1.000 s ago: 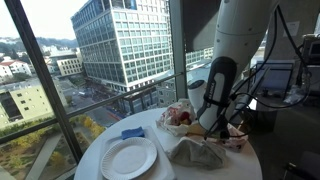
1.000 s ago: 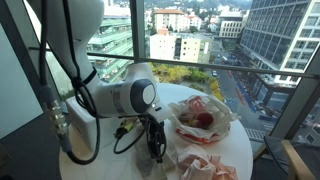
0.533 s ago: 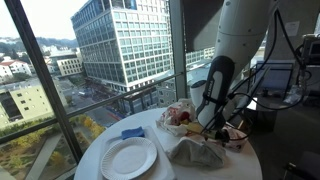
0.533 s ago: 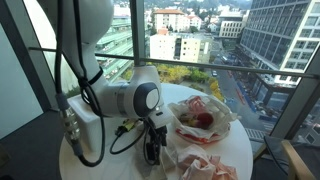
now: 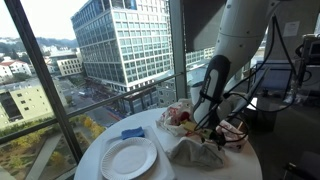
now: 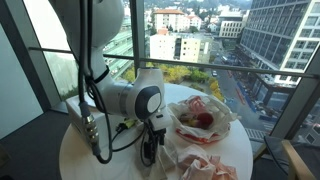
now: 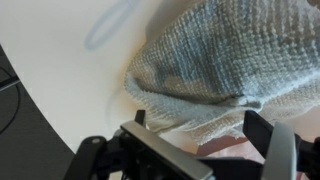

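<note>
A high-rise office: floor-to-ceiling window (image 5: 45, 110) overlooking city towers (image 5: 125, 40), monitor (image 5: 276, 77) and cables.

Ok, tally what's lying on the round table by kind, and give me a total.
White paper plate: 1
Small blue folded piece: 1
Paper-lined basket with red food: 1
Grey knitted towel: 1
Crumpled pink-and-white paper: 1
Total: at least 5
</note>
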You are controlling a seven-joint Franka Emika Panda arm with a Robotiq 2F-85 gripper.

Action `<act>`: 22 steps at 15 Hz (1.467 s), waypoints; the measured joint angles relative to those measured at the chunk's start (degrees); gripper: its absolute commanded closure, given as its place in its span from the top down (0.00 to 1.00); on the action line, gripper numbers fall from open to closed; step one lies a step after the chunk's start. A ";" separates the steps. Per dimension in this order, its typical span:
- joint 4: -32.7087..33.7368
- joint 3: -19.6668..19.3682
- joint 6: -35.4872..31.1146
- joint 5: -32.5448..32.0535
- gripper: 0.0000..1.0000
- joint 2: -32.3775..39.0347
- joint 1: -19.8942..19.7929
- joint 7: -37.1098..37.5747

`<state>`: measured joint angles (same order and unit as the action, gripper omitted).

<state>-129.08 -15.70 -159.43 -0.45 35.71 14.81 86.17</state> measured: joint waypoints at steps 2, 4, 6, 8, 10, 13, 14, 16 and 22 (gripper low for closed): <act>0.04 0.36 0.00 0.05 1.00 0.00 -0.38 -0.13; 0.04 0.37 0.04 0.05 1.00 0.04 -0.40 -0.15; 0.06 -0.70 0.00 -0.41 1.00 0.49 0.33 0.68; 0.36 -2.76 -0.06 -0.65 1.00 1.41 1.65 2.55; 0.98 -4.03 -0.06 -0.57 1.00 2.55 2.09 4.58; 1.60 -4.13 -0.03 -0.08 1.00 3.71 1.71 6.66; 1.69 -4.10 0.01 -0.08 1.00 3.90 1.72 7.20; 1.74 -3.98 0.17 -0.06 1.00 4.05 1.72 8.22; 1.85 -2.26 0.79 1.13 0.70 4.05 1.10 9.56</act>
<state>-127.23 -17.97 -158.64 0.68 39.76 15.92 95.73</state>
